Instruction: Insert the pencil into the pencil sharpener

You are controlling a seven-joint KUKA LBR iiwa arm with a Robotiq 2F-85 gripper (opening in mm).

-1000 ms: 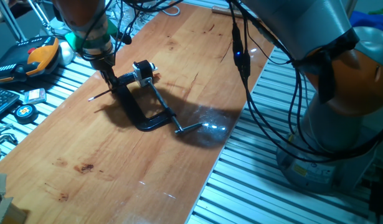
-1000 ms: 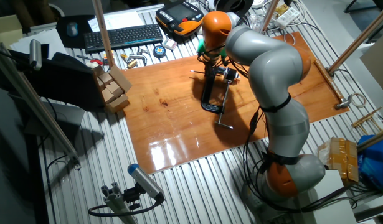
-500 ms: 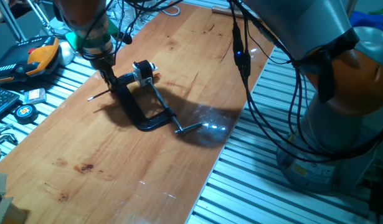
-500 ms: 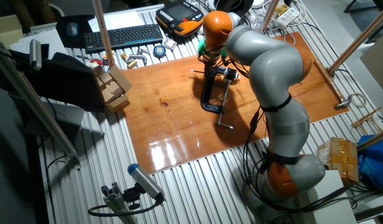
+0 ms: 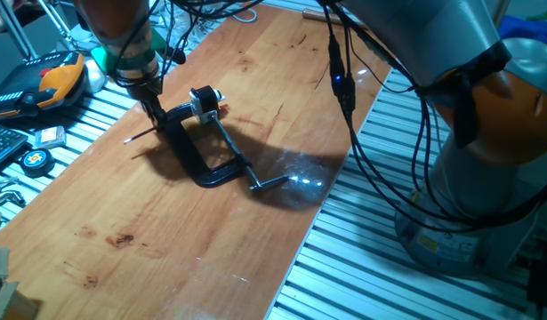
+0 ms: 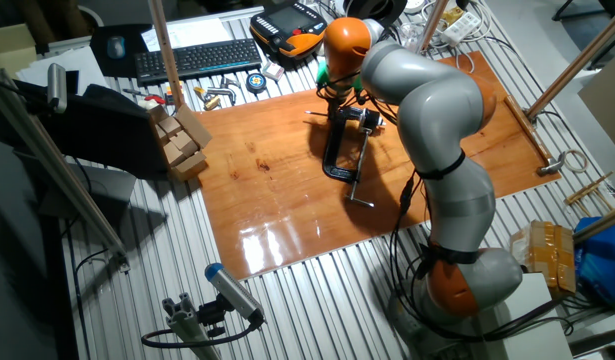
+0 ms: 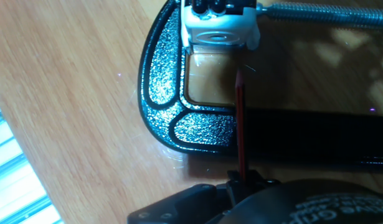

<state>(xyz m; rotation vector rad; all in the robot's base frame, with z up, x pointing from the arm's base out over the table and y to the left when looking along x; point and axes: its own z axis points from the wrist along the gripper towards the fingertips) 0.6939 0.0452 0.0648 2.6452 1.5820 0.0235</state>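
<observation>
Hand view: gripper [image 7: 242, 180] at bottom centre, fingers clamped on the red pencil [image 7: 240, 124]. The pencil runs up the frame across the black C-clamp [image 7: 160, 81], tip just below the white pencil sharpener [image 7: 220, 28] at top centre, not inside.

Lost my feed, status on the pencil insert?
Gripper shut on pencil. Tip points at the pencil sharpener, just short of it, not in. Pencil crosses over black clamp; path looks open.
</observation>
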